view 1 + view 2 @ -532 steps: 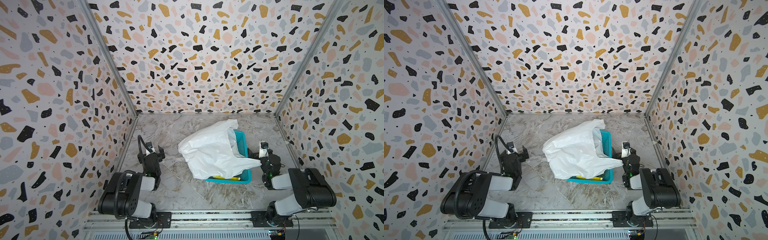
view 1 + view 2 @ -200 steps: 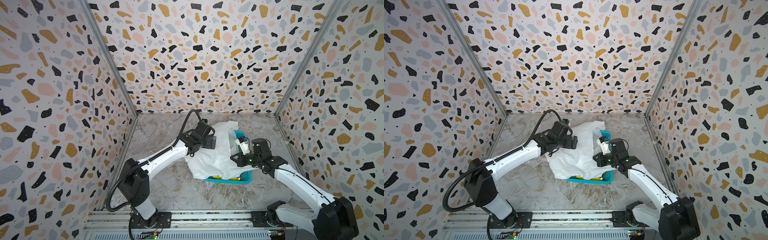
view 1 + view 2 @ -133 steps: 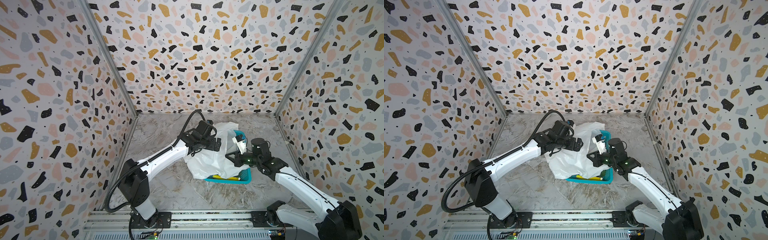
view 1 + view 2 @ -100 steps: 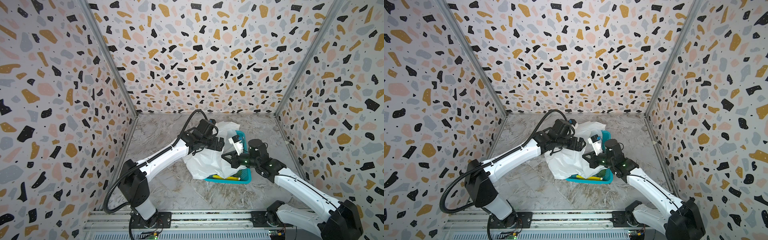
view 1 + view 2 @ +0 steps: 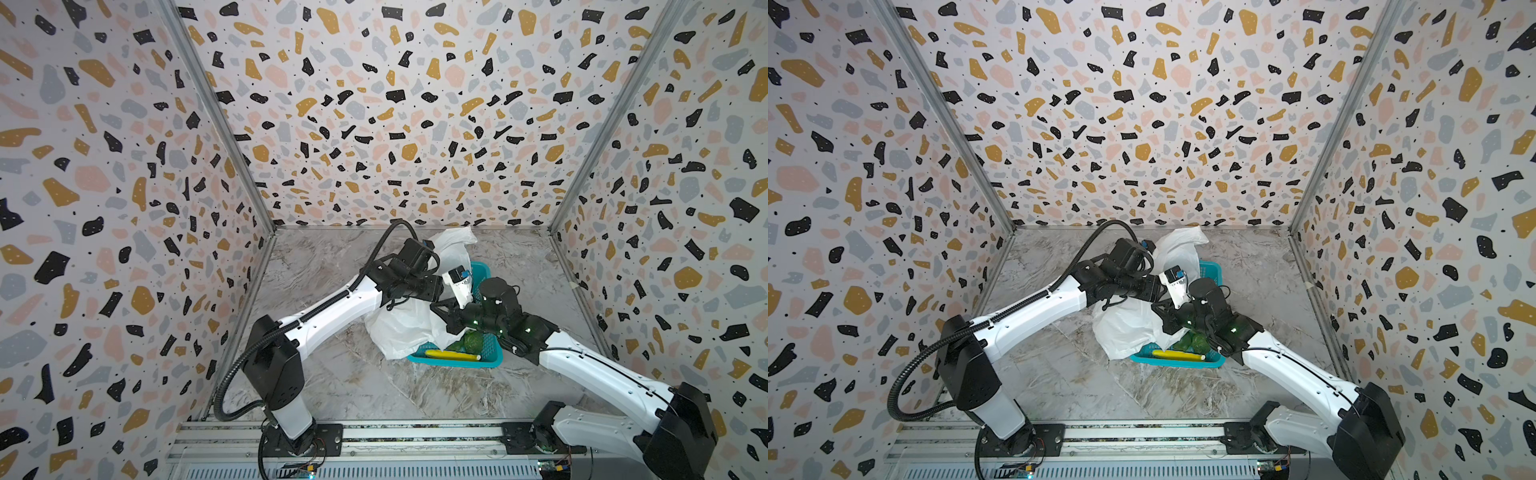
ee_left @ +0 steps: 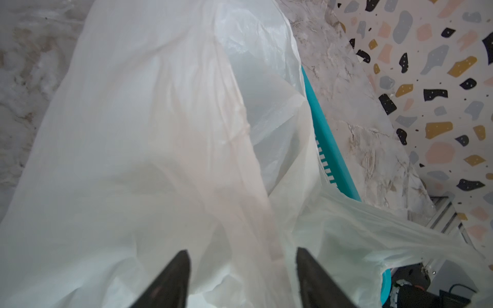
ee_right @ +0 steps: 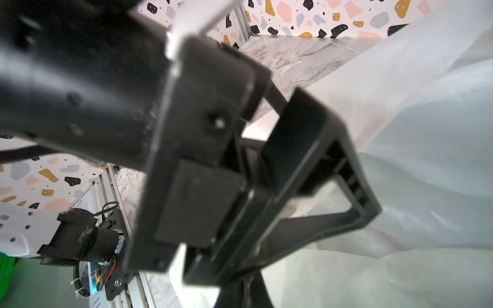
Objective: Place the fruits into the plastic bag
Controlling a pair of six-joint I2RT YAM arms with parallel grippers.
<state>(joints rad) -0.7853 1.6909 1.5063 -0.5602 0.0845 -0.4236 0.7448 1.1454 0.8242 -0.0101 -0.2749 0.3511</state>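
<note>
Left gripper is down over the plastic bag, its two dark fingertips parted with a fold of white film bunched between them; whether they pinch that film, I cannot tell. Right gripper is shut, pressed against the bag's near side in both top views, and what it has, if anything, I cannot tell either. The bag drapes over the teal mesh basket, covering its left part. In the basket's uncovered end lie the yellow banana along the front wall and a dark green fruit just behind it, tucked under the right arm.
</note>
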